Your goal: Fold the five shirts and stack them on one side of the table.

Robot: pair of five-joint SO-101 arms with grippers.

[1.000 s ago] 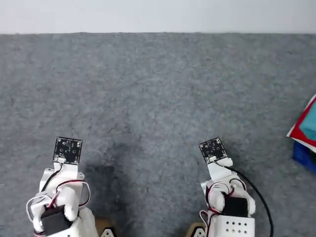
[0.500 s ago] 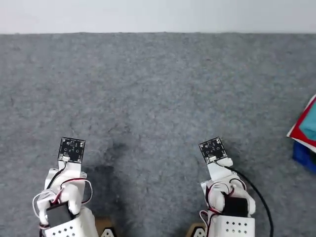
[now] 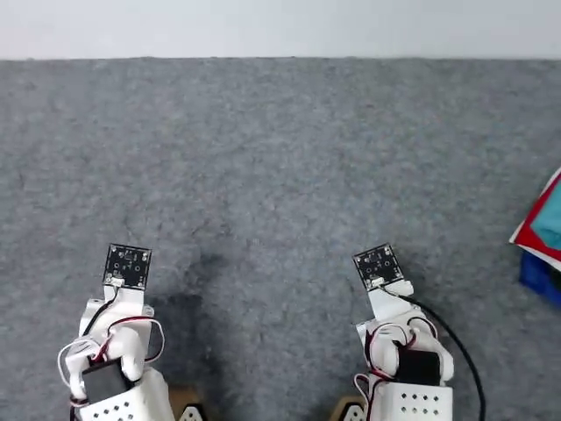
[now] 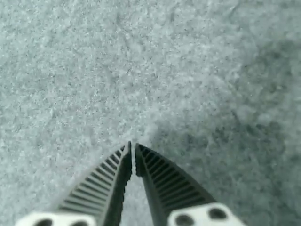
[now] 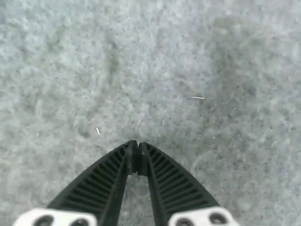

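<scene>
**Both arms parked at near edge, shirts piled at far right**

Left arm [image 3: 114, 351]: sits at the near edge of the grey felt table [image 3: 280, 149], wrist board facing up. Left gripper [image 4: 133, 149]: ribbed fingers pressed together at the tips, nothing between them, hanging just over bare felt.

Right arm [image 3: 399, 351]: same posture, well apart from the left one. Right gripper [image 5: 137, 149]: fingers pressed together, nothing held, a few specks of lint on the felt ahead of it.

Pile of shirts [image 3: 542, 237]: at the table's right edge, cut by the frame. A red-and-white layer and a teal one lie over a blue one. Count cannot be told.

Judgement: the stacking side is the right. The arms look to be either finished or waiting for the next shirt. If another shirt comes:
- spread both grippers before descending
- pinch matching corners
- lift evenly so the fold line runs straight
- the right arm should carry it to the pile, which is nearer to it.

Obstacles: a black cable [image 3: 460, 351] loops beside the right arm, toward the pile, and could drag on cloth. The pile overhangs the view's edge, so its footing is unknown.
</scene>
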